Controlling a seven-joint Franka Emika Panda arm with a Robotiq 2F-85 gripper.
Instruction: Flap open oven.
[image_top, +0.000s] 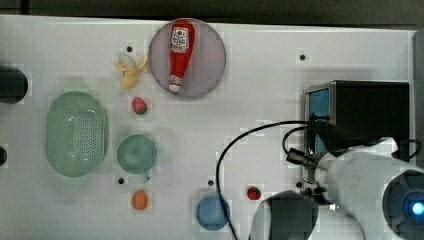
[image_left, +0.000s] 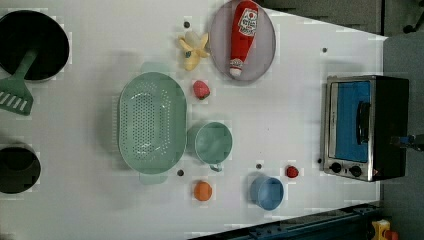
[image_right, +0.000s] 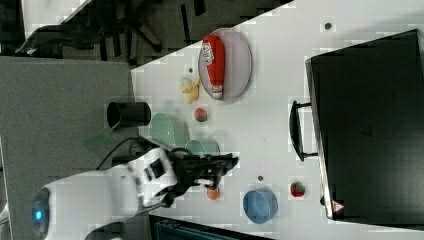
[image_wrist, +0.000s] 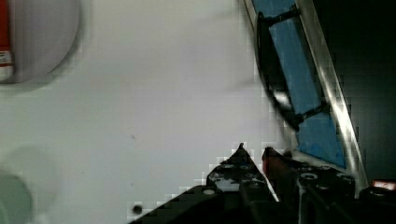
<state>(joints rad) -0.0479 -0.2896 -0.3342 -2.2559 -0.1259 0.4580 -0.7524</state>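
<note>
The oven (image_top: 367, 107) stands at the top view's right, a black box with a silver front frame. Its blue glass door (image_left: 352, 120) lies flush in the frame, and the bar handle (image_left: 363, 122) runs across it. In the wrist view the handle (image_wrist: 273, 88) and blue door (image_wrist: 292, 65) lie just ahead of my gripper (image_wrist: 253, 150). Only a narrow gap separates the two fingertips (image_wrist: 240, 150), and nothing is between them. In the right view the gripper (image_right: 231, 162) hangs above the table, apart from the handle (image_right: 296, 131).
Close to the oven's knob end lie a small strawberry (image_left: 292, 171) and a blue cup (image_left: 266, 192). Further off are a ketchup bottle (image_top: 181, 52) on a plate (image_top: 212, 60), a banana (image_top: 131, 70), a green colander (image_top: 76, 132), a green cup (image_top: 136, 154) and an orange (image_top: 139, 200).
</note>
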